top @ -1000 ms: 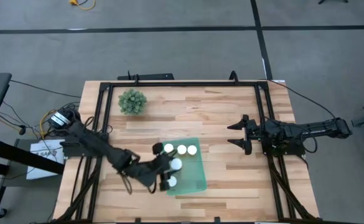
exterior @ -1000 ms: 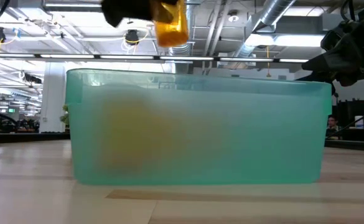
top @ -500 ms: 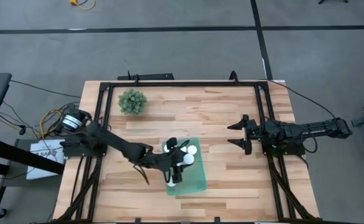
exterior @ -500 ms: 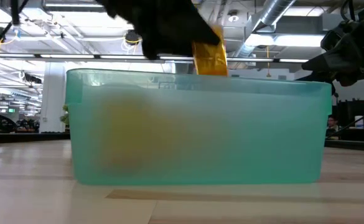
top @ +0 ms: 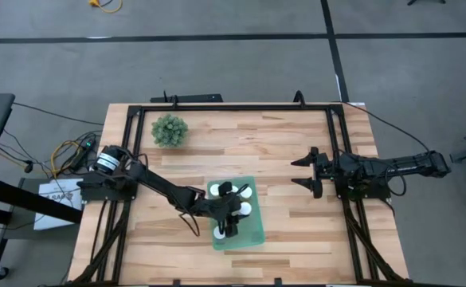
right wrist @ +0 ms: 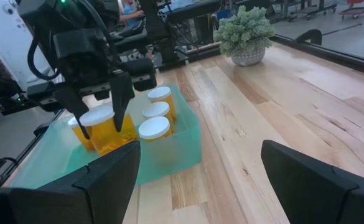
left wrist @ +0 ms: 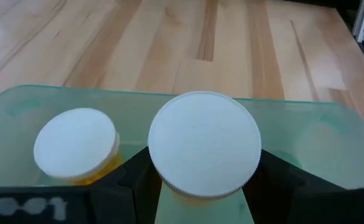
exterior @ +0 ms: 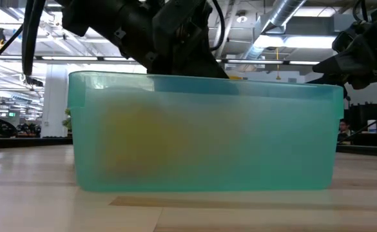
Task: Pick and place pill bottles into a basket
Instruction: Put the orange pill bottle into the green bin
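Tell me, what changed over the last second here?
The left gripper, shut on a pill bottle, swung from the near-left edge of the basket to over its middle and lowered the bottle inside. The right gripper stayed open and parked at the right; the plant did not move.
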Tool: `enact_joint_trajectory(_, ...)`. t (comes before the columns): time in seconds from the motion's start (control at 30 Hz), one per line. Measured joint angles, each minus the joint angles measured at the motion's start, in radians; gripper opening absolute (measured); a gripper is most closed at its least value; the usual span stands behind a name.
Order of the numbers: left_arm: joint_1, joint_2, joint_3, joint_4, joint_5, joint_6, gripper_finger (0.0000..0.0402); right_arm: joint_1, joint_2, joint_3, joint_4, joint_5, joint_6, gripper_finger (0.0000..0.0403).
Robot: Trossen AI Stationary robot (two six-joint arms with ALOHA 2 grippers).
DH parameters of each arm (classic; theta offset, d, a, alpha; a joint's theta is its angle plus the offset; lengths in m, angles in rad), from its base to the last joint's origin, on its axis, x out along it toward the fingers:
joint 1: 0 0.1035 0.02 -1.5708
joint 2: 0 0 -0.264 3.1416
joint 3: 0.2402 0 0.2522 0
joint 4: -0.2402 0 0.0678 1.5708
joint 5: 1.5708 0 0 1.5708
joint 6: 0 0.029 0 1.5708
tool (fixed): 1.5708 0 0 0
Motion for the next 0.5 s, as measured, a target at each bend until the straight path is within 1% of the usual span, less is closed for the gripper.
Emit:
enact_joint_trajectory(0.1,-0.002,0.000,0.000,-0.016,0.002,-0.002,0.0174,0.000,0.000,0.000,0.000,0.000,0.000,0.0327)
enact_joint_trajectory(0.23,-0.001,0.000,0.000,-0.029,0.041,-0.011,0.0174,0.000,0.000,0.000,0.000,0.000,0.000,0.0327)
enact_joint_trajectory(0.5,0.001,0.000,0.000,-0.047,0.072,-0.005,0.0174,0.000,0.000,0.000,0.000,0.000,0.000,0.0327)
